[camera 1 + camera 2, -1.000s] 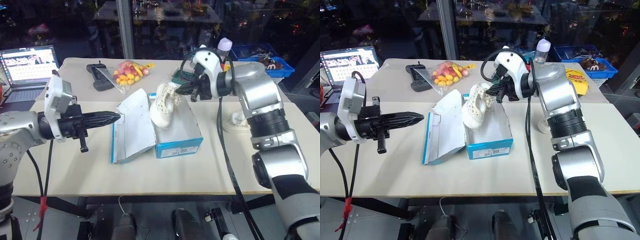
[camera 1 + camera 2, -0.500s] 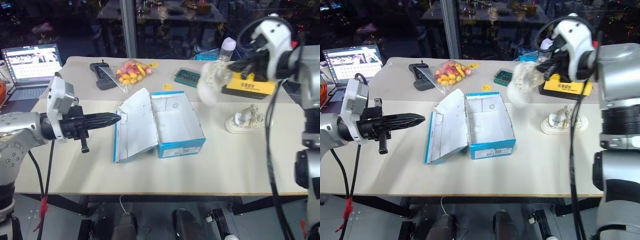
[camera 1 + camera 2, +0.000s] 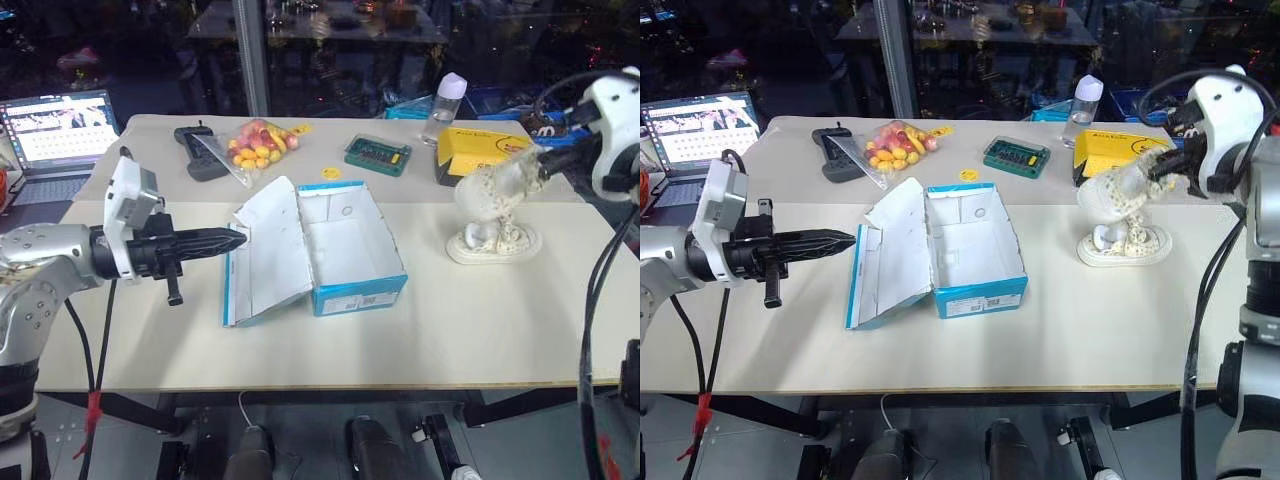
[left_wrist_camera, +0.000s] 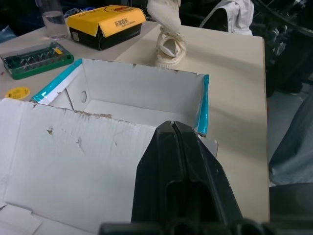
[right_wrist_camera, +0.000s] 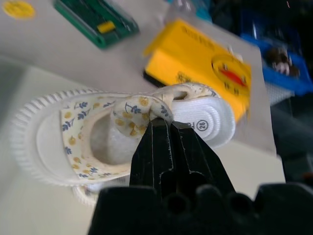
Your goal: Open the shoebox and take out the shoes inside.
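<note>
Bright lit table (image 3: 450,330), dark background, held shoe (image 3: 490,190) motion-blurred

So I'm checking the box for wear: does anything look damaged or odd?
Yes. The shoebox lid's white inner face is torn and scuffed near its fold, clearest in the left wrist view. The box is empty: one shoe lies on the table, the other hangs from the right gripper.

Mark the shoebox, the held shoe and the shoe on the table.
shoebox (image 3: 360,287), left eye view, blue front wall.
held shoe (image 3: 1118,190), right eye view, cream side of the upper.
shoe on the table (image 3: 495,243), left eye view, side of the upper.
</note>
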`<act>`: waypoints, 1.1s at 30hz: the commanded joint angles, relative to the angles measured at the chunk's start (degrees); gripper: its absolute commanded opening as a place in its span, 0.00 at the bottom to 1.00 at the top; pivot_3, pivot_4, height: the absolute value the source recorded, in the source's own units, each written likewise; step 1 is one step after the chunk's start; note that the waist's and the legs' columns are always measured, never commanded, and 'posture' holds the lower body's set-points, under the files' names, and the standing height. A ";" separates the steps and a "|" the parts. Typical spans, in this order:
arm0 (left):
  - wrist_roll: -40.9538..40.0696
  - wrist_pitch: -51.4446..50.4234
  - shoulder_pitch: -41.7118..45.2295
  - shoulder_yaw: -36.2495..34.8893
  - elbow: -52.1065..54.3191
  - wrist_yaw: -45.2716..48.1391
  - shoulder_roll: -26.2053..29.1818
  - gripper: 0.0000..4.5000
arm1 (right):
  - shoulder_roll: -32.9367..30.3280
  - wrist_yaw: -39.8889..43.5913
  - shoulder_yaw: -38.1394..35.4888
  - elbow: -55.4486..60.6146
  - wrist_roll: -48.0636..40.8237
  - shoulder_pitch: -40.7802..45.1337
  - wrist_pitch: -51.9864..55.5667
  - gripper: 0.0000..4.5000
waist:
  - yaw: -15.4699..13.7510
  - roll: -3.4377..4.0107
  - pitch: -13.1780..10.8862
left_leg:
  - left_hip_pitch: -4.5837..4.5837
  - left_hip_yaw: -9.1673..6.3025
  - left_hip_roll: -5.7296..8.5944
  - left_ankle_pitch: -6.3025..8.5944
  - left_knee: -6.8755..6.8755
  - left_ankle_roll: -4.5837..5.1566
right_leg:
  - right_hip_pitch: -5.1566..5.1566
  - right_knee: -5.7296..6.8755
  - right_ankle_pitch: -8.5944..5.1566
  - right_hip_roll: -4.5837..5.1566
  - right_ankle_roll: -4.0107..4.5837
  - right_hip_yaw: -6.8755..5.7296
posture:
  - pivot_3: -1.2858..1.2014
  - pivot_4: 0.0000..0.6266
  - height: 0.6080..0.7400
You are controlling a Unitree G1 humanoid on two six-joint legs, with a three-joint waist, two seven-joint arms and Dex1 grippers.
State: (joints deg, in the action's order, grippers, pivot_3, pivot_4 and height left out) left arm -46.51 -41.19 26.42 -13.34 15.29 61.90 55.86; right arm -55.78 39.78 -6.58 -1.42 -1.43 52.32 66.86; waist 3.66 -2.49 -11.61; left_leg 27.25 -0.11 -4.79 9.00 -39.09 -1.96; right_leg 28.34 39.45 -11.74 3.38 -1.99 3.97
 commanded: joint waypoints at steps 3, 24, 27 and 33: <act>0.79 1.40 1.65 -0.06 -0.43 1.38 0.04 0.00 | -4.17 -2.27 -8.50 10.30 -1.58 -4.14 7.16 0.01 | -0.25 0.02 -0.01 | 0.01 0.01 0.02 0.00 -0.02 0.00 | 0.00 0.00 0.00 0.02 0.00 0.01 | 0.52 0.24 0.43; 2.95 0.95 5.96 2.96 -1.79 3.04 -1.90 0.00 | 3.99 -12.75 -16.29 17.99 -3.34 -25.02 14.98 0.01 | -0.02 0.01 0.00 | -0.08 -0.01 0.05 0.00 -0.10 0.00 | -0.13 -0.01 0.04 0.02 -0.07 0.07 | 0.52 0.24 0.43; 2.81 0.80 5.82 2.40 -1.51 2.70 -1.69 0.00 | 6.20 -14.16 -14.18 15.45 -3.57 -24.08 12.33 0.01 | 0.00 0.01 0.00 | -0.09 -0.01 0.05 0.00 -0.10 0.01 | -0.17 -0.01 0.04 0.02 -0.08 0.06 | 0.52 0.24 0.43; 1.75 0.20 4.49 1.45 0.56 1.27 -2.38 0.00 | 8.49 -16.86 -10.21 6.73 -2.90 -20.50 4.98 0.01 | 0.33 -0.01 0.01 | -0.09 -0.01 0.04 0.00 -0.12 0.01 | -0.18 -0.01 0.04 0.01 -0.08 0.06 | 0.52 0.24 0.43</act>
State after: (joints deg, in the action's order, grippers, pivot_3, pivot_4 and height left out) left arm -43.15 -40.51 30.92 -9.99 13.63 63.89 53.58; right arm -47.57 23.88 -17.35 7.20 -4.60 30.05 75.24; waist 3.99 -2.50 -11.60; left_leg 27.15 -0.12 -4.75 8.99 -39.20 -1.95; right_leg 28.16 39.44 -11.70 3.39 -2.07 4.03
